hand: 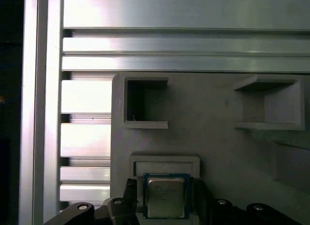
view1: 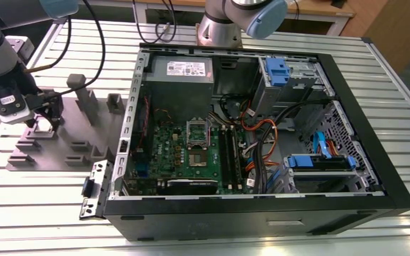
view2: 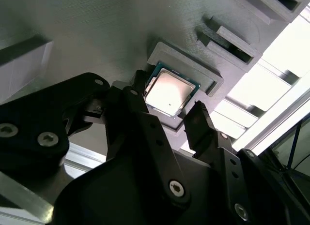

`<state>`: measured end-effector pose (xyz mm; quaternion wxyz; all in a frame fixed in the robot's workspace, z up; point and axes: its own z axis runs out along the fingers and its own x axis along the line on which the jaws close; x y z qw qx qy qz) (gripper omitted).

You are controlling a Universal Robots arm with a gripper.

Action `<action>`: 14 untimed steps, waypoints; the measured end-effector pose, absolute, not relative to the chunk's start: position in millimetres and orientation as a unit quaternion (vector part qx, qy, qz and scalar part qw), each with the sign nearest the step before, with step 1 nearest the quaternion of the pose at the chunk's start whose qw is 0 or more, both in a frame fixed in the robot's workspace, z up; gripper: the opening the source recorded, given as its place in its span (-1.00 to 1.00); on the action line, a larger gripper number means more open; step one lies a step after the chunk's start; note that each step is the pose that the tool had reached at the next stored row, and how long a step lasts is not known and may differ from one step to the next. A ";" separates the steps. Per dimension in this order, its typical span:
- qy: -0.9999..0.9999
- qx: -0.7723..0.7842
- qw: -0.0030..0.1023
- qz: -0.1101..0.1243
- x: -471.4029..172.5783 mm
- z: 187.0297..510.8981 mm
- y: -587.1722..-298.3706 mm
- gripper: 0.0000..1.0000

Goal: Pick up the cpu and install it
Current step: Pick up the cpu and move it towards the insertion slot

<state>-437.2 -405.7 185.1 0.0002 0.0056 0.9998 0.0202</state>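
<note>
Cpu point(view2: 168, 93) lies flat in a recess of the grey holder point(view2: 97, 36), the pincer point(view2: 167, 101) released, its fingers point(view2: 145, 123) standing either side.

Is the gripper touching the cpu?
Cannot tell. In both wrist views the gripper straddles the cpu; neither shows contact or a gap plainly.

Seen from high up and angled down in the exterior view: slatted tabletop point(view1: 34, 213), open computer case point(view1: 262, 216) at centre, grey tray point(view1: 84, 133) at nine o'clock. Seen from close above that same tray in both wrist views, past black jaws onto the cpu point(hand: 165, 198) point(view2: 167, 92): straight down in the first wrist view, obliquely in the second.
</note>
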 end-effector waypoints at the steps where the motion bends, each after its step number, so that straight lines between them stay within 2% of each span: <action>1: 1.000 0.006 0.000 0.020 -437.2 184.9 -405.7 0.17; 9: 1.000 0.006 0.000 0.020 -437.2 184.8 -405.8 0.15; 10: 1.000 0.006 0.000 0.020 -437.2 184.8 -405.8 0.00; 14: 1.000 0.006 0.000 0.020 -437.2 184.8 -405.8 0.00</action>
